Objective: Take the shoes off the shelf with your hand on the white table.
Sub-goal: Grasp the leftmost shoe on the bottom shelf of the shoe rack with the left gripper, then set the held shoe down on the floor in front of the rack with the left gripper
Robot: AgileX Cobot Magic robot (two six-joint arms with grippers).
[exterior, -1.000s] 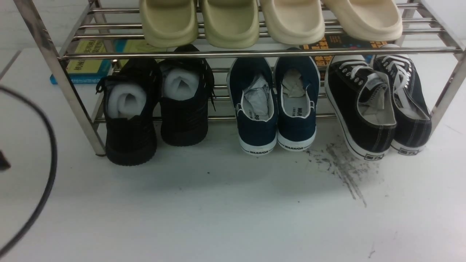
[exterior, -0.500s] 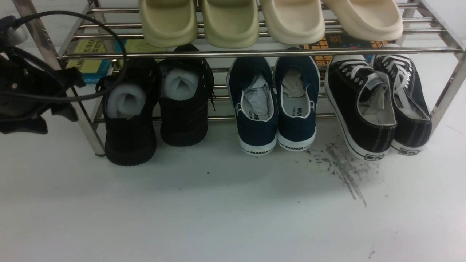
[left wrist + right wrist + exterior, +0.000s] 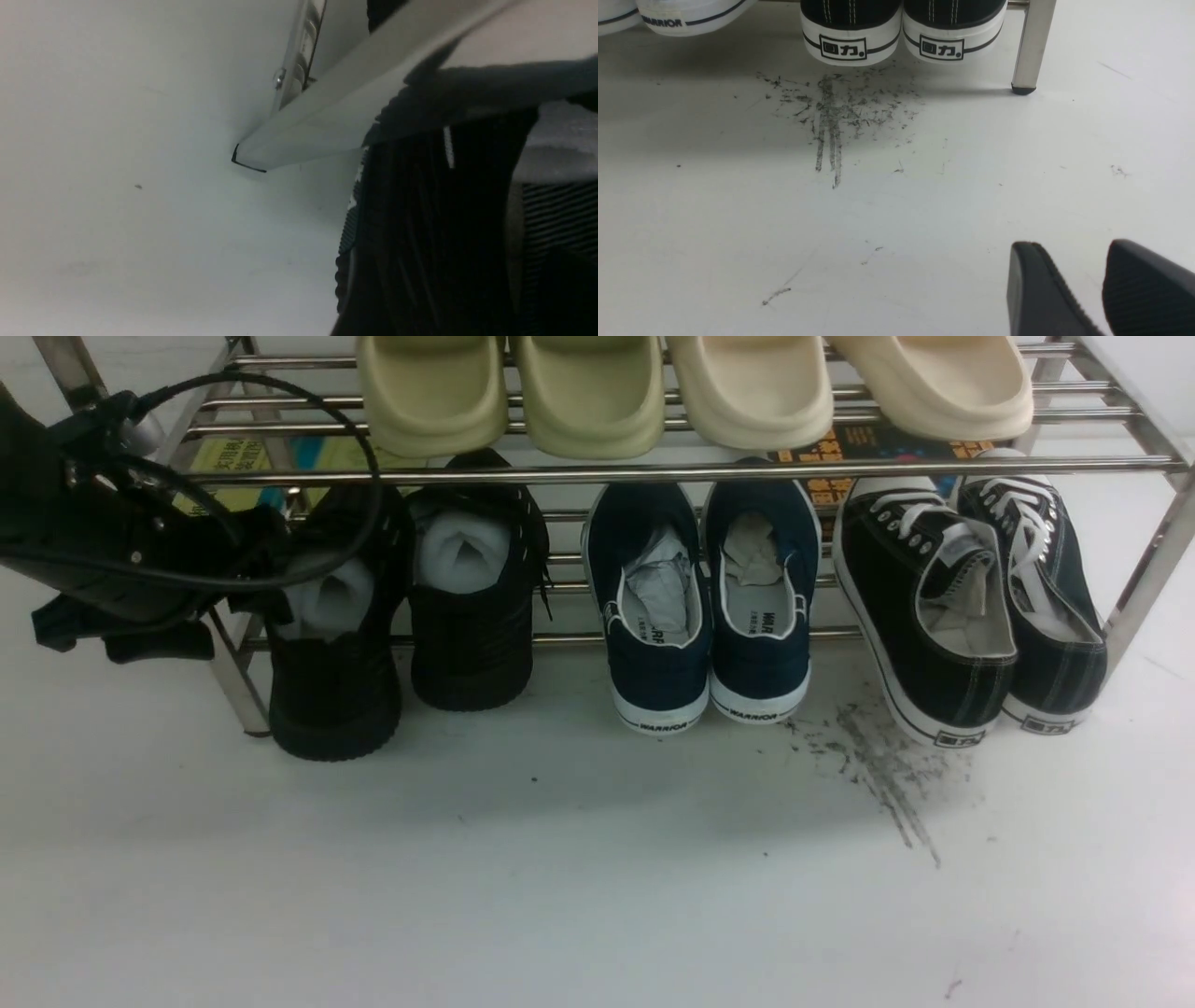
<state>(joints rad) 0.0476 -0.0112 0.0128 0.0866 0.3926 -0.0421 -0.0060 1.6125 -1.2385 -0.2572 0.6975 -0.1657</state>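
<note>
You see a big white table (image 3: pixel 560 896) that fills the view. It has dark scuff marks (image 3: pixel 878 765) on its right side. A shiny metal rack (image 3: pixel 653 473) stands at the back. Behind the rack lie a yellow and blue book (image 3: pixel 229 455) on the left and a dark book (image 3: pixel 878 448) on the right. Soft light leaves a gray shadow (image 3: pixel 560 793) in front of the rack.

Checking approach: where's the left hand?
Front view, far left: the left hand is by the left front leg of the shelf, its tip at the foam-stuffed opening of the outer black sneaker.
</note>
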